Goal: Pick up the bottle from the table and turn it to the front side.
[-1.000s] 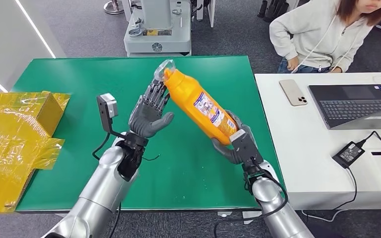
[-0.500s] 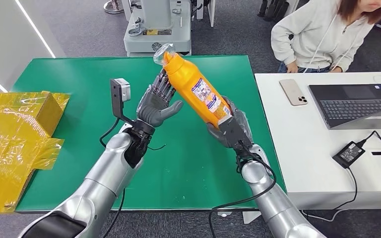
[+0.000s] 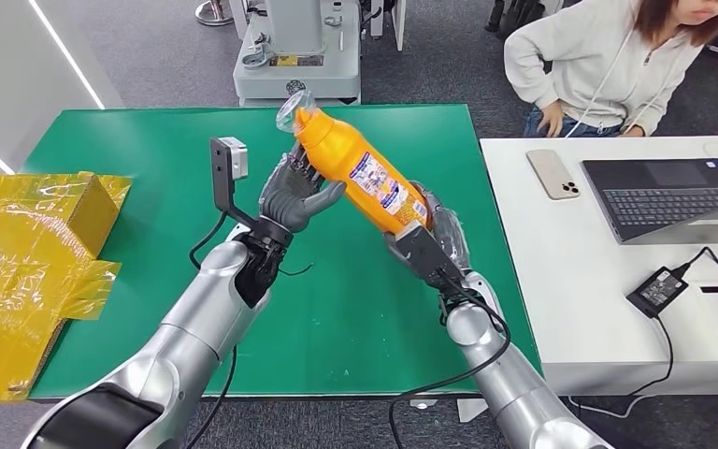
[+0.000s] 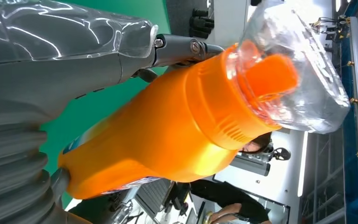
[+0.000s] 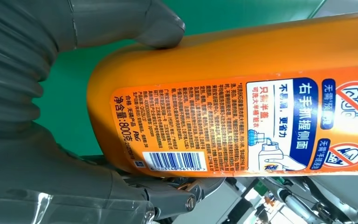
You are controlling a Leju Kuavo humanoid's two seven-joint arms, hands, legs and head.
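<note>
Orange bottle (image 3: 363, 176) is mid-frame in the head view, raised over the green table (image 3: 103, 150), long axis tilted, cap upper-left, base gripped by right hand (image 3: 427, 245); left hand (image 3: 292, 197) touches its upper body, fingers apart, grip unclear.

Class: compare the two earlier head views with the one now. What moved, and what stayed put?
The right robot hand carried the orange bottle farther over the green table, cap end toward the left. The left robot hand closed in on the bottle's neck. The right hand's grip on the base, the phone and laptop stayed.
</note>
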